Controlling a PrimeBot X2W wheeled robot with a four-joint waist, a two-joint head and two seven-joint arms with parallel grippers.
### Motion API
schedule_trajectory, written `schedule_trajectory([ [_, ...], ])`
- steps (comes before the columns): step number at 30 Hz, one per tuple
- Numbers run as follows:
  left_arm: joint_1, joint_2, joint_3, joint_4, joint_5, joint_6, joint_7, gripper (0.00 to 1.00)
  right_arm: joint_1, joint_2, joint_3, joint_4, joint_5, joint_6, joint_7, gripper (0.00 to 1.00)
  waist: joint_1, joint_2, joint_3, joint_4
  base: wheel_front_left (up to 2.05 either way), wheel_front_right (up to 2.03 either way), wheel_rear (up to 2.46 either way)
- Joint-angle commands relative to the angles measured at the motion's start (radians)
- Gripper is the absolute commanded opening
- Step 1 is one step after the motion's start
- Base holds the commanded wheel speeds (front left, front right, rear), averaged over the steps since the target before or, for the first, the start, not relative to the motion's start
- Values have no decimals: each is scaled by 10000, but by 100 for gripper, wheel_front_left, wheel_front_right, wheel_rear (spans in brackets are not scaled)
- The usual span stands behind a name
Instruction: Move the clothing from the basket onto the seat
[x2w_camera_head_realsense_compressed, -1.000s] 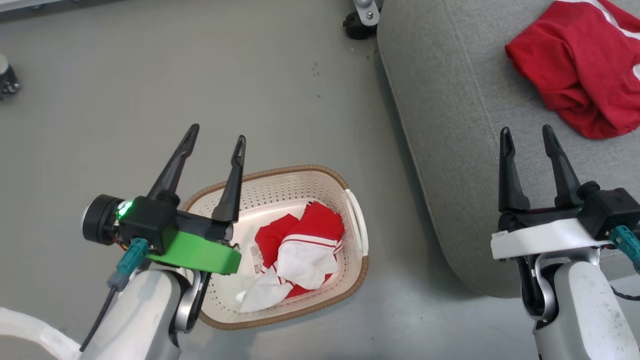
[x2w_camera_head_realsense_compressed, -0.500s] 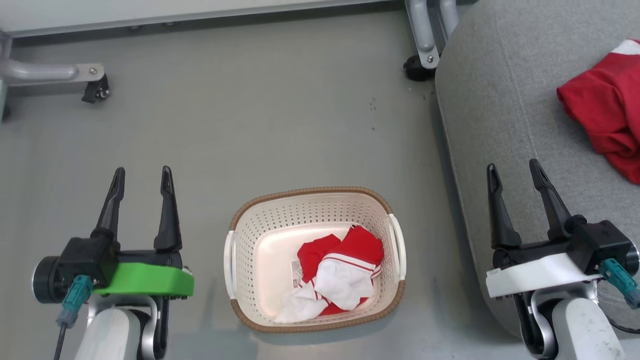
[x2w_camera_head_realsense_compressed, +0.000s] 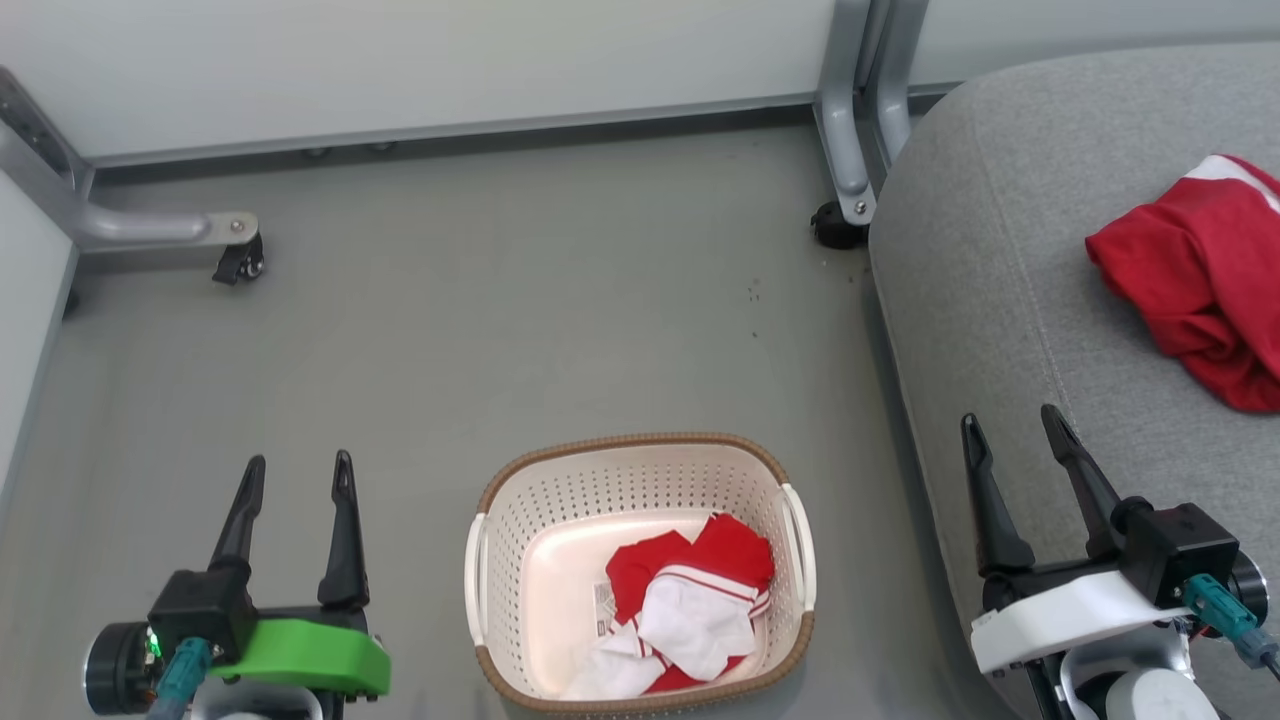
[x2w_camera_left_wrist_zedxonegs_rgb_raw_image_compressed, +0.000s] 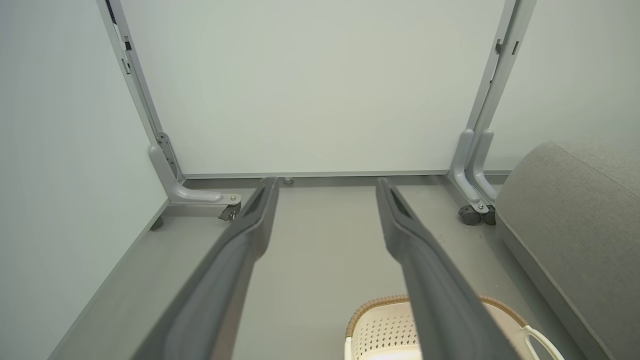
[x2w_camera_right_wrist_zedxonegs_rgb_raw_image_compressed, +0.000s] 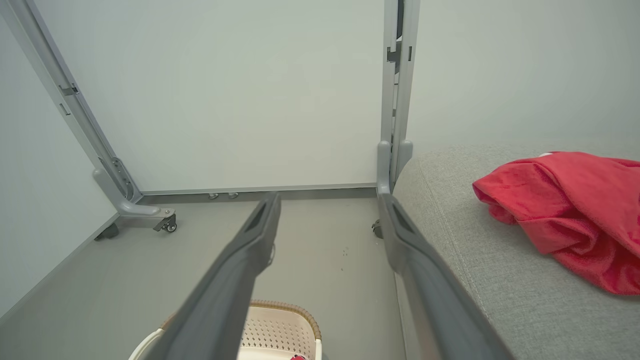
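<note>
left pincer (x2w_camera_head_realsense_compressed: 300, 460) released | right pincer (x2w_camera_head_realsense_compressed: 1008, 415) released | red-and-white garment (x2w_camera_head_realsense_compressed: 690, 610) in basket (x2w_camera_head_realsense_compressed: 630, 440), apparently bunched

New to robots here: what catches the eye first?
The bright red garment crumpled on the grey seat at the right catches the eye first. Next comes the red-and-white garment bunched in the cream basket on the floor, flanked by the open left end effector and right end effector.

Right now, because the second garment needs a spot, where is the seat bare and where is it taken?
The grey seat is bare along its left side, from the right gripper up to the corner by the caster. The red garment crowds its right side.
</note>
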Motion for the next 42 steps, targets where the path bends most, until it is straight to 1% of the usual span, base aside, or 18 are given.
schedule_trajectory([
  [1, 214, -11, 72, 32, 113, -58, -30, 100, 199, -35, 9, -55, 69, -6, 57, 100, 1, 0, -276, -87, 0, 0, 0],
  [4, 439, -134, 67, 132, 249, -148, -30, 100, 404, -36, -4, -92, 78, -6, 180, 100, 1, 0, -500, -106, 0, 0, 0],
  [16, 739, -292, 262, 481, 512, -380, -32, 100, 878, -33, 12, -361, 20, -6, 529, 100, 1, 0, -930, -127, 0, 0, 0],
  [37, 525, -524, 536, 614, 862, -671, -31, 100, 907, -31, -76, -529, 53, -6, 584, 100, 1, 0, -855, -99, 0, 0, 0],
  [42, 207, -587, 454, 552, 994, -701, -32, 100, 733, -32, -141, -633, 56, -6, 583, 100, 1, 0, -597, -27, 0, 0, 0],
])
